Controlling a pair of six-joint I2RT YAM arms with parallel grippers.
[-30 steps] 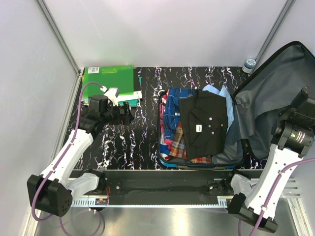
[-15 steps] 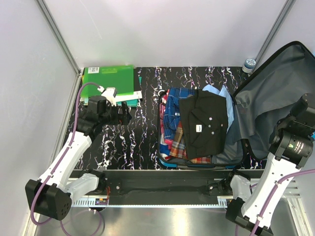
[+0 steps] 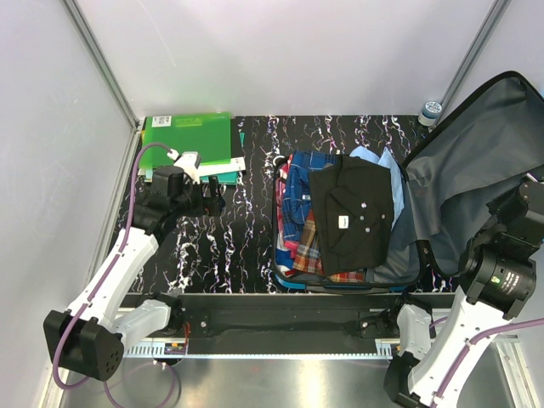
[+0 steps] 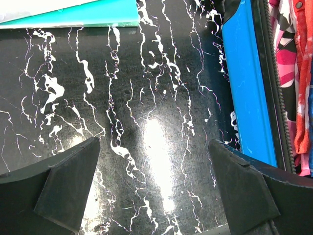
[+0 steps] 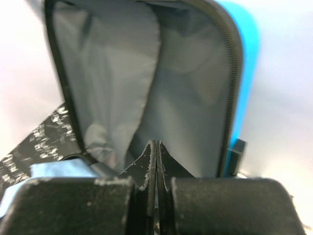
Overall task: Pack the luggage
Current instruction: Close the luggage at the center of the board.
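The luggage (image 3: 340,285) lies open at the table's middle right, its base piled with plaid shirts (image 3: 299,229) and a black shirt (image 3: 353,212) on top. Its grey-lined lid (image 3: 463,161) stands raised to the right. My right gripper (image 5: 156,147) is shut with nothing between its fingers and points at the lid's lining (image 5: 190,88), beside the blue shell edge (image 5: 244,58). To the left of the luggage, my left gripper (image 3: 217,194) hangs open over bare black marbled table. In the left wrist view the gripper (image 4: 152,142) is empty and the blue shell (image 4: 244,83) is at its right.
Green folders (image 3: 189,136) lie at the table's back left corner, just behind the left gripper; a teal edge (image 4: 73,14) shows in the left wrist view. A small round roll (image 3: 431,109) sits at the back right by the frame post. White walls enclose the table.
The right arm has drawn back slightly toward the near edge, still at the lid, and its jaws are shut. The left arm has barely shifted.
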